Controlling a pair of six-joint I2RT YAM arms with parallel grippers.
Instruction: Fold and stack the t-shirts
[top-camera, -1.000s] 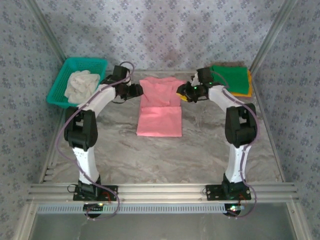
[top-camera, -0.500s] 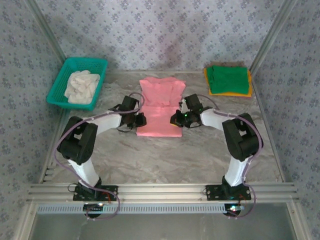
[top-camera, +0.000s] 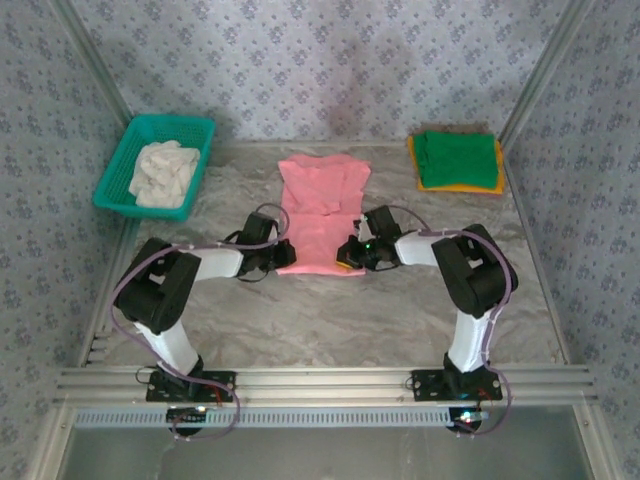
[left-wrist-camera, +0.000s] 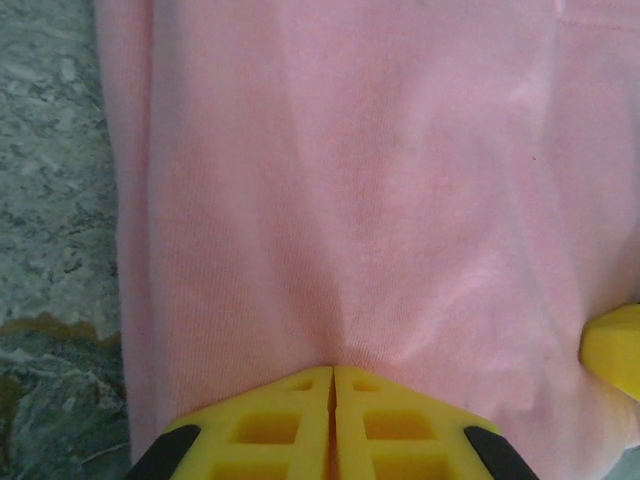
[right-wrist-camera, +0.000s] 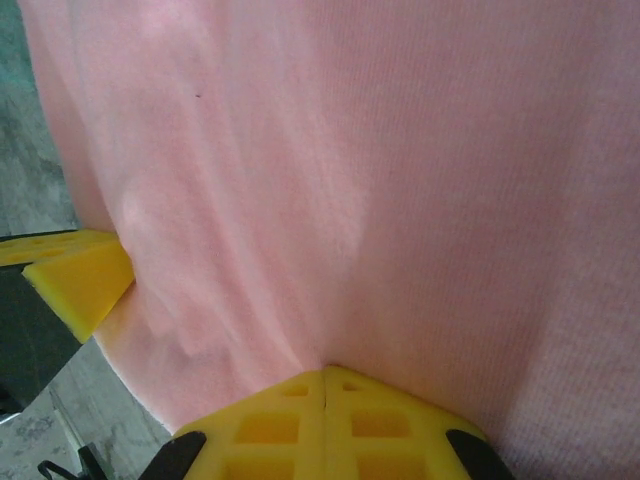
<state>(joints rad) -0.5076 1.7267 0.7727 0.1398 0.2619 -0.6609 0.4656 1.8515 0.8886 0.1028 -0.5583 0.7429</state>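
Observation:
The salmon-pink t-shirt (top-camera: 320, 205) lies flat and lengthwise in the middle of the table. My left gripper (top-camera: 284, 253) is at the left corner of its near hem. In the left wrist view the yellow fingertips (left-wrist-camera: 333, 372) are pressed together, with pink cloth (left-wrist-camera: 350, 180) puckering into them. My right gripper (top-camera: 349, 253) is at the hem's right corner, its fingers (right-wrist-camera: 325, 374) likewise shut on the pink cloth (right-wrist-camera: 400, 170). The green t-shirt (top-camera: 457, 158) lies folded on top of the orange-yellow one (top-camera: 462, 187) at the back right.
A teal mesh basket (top-camera: 118, 165) holding a crumpled white cloth (top-camera: 165, 172) stands at the back left. Metal frame posts and patterned walls close in the table. Bare marbled tabletop (top-camera: 330, 320) lies between the shirt and the arm bases.
Both grippers came from the far end of the pink shirt down to its near hem, then drew in to the hem's corners. The shirt lies where it was.

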